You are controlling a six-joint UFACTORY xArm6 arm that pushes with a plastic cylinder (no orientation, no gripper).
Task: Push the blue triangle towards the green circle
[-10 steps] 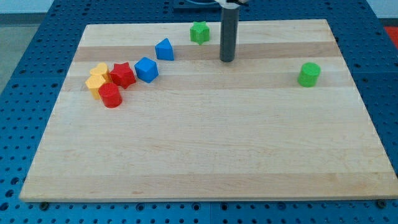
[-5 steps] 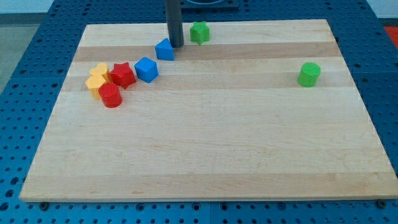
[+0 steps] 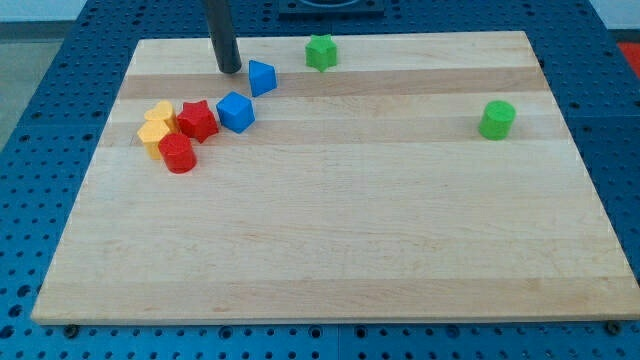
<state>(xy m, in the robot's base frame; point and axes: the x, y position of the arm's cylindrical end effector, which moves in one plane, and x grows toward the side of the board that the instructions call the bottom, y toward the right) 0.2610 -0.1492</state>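
Blue triangle [image 3: 261,77]: small wedge, placed near the tabletop's [image 3: 330,240] top edge, left of centre. My tip [image 3: 230,69] is set just to its left; no hand is fitted. Counted: two blue, two green, two red, two yellow blocks.

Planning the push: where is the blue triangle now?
The blue triangle sits near the view's top, left of centre, just right of my tip, above the blue cube.
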